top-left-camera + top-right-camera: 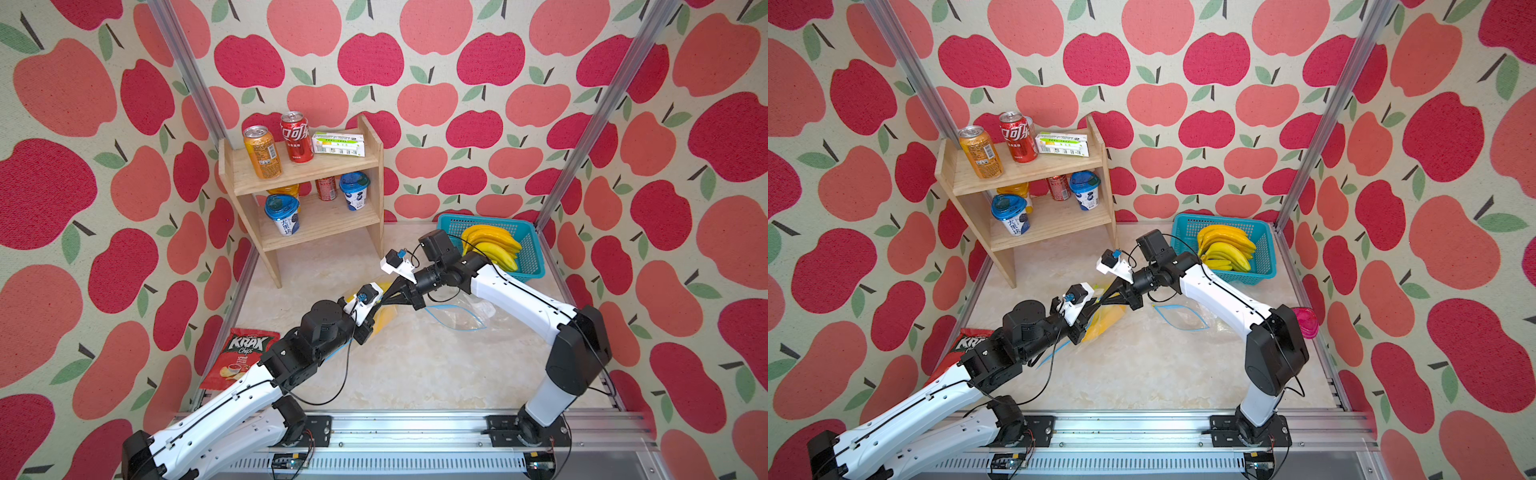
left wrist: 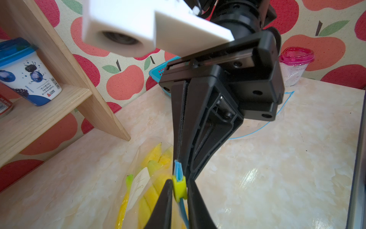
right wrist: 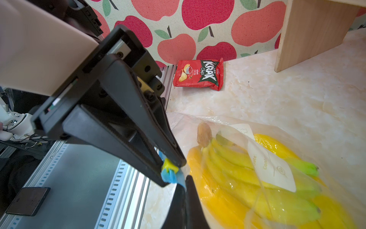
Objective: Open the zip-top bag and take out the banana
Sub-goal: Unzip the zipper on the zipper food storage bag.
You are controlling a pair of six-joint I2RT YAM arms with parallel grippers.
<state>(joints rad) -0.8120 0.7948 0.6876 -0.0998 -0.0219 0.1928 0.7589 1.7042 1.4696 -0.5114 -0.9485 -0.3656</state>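
- Near the middle of the table (image 1: pixel 415 365), in both top views, lies the zip-top bag (image 3: pixel 271 164). The banana (image 3: pixel 227 164), a yellow bunch, is inside it and rests on the tabletop.
- At one corner of the bag the two arms meet. The left gripper (image 2: pixel 179 182) is closed on the yellow slider (image 2: pixel 179 191), with a finger against each side.
- The right gripper (image 3: pixel 184 183) has its jaws pressed together on the blue zip strip (image 2: pixel 177 168), just beside the slider.
- Done so far, by the look of it: both grips are set — nothing more. The slider sits right at the pinched end, so the zip seems barely run, if at all.
- Left to do: draw the slider along the strip, spread the mouth and lift the banana out.
- At about 2 o'clock a blue basket (image 1: pixel 530 266) holds other bananas. An empty clear bag (image 1: pixel 461 318) lies at about 3 o'clock from the grippers — neither is the target, I judge.
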